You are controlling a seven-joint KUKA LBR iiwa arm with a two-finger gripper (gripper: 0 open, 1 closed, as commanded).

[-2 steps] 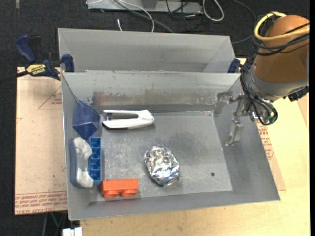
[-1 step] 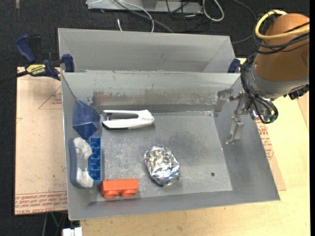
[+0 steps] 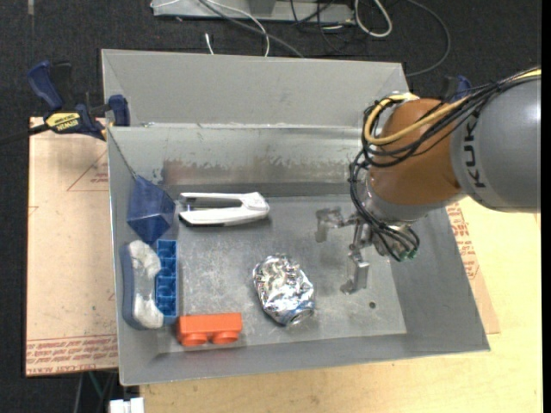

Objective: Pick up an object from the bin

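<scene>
My hand (image 3: 343, 249) low over bare floor in right part of bin (image 3: 258, 149); fingers apart, nothing between. Nearest thing: crumpled foil ball (image 3: 282, 291), just beside hand, toward view's left and lower edge. Roundish, no clear long axis. Short sideways shift needed, I judge.

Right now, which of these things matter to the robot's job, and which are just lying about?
In the job:
gripper, open over bare floor
bin
foil ball, the nearest thing, maybe the pick

Lying about:
white stapler
dark blue faceted block
blue brick
orange brick
grey tool
</scene>
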